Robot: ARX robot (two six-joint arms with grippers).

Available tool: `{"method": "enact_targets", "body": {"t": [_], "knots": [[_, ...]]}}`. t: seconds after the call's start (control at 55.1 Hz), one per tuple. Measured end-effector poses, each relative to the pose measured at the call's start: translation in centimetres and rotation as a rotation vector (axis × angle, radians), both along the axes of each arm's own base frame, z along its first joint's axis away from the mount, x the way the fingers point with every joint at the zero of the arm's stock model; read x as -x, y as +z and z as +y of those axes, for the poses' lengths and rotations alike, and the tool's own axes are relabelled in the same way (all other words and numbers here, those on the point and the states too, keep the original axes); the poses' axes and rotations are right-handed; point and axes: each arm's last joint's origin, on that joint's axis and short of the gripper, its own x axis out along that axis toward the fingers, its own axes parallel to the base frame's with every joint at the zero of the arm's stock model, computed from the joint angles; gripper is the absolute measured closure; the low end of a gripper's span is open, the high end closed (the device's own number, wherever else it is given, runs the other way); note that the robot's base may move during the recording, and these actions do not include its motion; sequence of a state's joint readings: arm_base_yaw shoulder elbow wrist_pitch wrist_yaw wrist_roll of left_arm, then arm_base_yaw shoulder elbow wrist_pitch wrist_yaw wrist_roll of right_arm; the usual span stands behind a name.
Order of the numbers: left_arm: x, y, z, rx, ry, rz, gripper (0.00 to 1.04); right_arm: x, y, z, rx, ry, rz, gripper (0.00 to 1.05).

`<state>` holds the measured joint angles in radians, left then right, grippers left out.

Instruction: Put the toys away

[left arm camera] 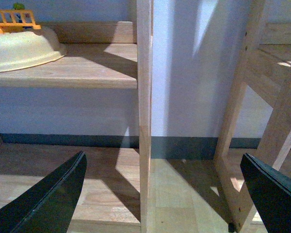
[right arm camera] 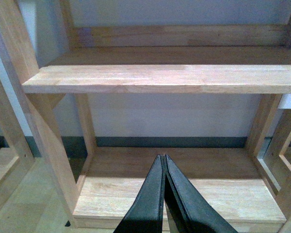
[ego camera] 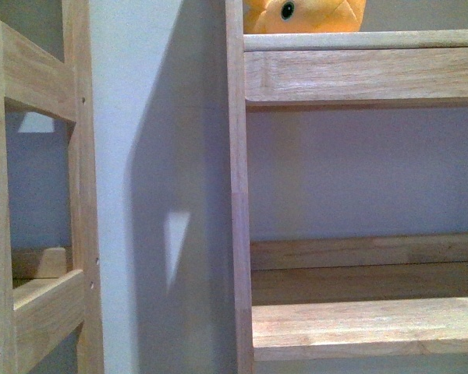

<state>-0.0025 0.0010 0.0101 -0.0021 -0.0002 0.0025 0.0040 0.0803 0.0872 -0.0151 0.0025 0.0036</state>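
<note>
Plush toy up high in the front view: orange-yellow, fuzzy, one round black eye showing, sitting on the top shelf of the right-hand wooden rack, cut off by the picture's upper edge. Below it, the next shelf down lies bare wood. A second wooden frame stands at the left, with pale wall between the two racks.

No arm shows in the front view, so the toy's place relative to either pincer can only be read loosely: neither wrist camera catches the toy at all.

Over on the left wrist camera, the left pincer is spread wide, its two dark fingers at the picture's far corners with nothing between them. Ahead of it stands a wooden upright, and beyond that a shelf carrying a cream bowl-shaped tub with an orange toy fence on top of it. Light wooden floor runs underneath.

The right wrist camera shows the right pincer clenched, dark fingers pressed together tip to tip, gripping nothing. It points at a wooden rack: one plank shelf above, the bottom shelf just ahead.
</note>
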Motion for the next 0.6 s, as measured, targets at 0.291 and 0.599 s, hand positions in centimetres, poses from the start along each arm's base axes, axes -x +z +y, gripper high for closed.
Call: {"method": "enact_targets", "body": {"t": [0.291,0.599], "knots": [[0.0,0.0,0.0,0.0,0.0,0.0,0.06,0.0,-0.7,0.0,0.0,0.0,-0.003,1.01],[0.0,0.0,0.0,0.0,0.0,0.0,0.06,0.1,-1.8,0.0,0.0,0.0,-0.011,1.01]]}}
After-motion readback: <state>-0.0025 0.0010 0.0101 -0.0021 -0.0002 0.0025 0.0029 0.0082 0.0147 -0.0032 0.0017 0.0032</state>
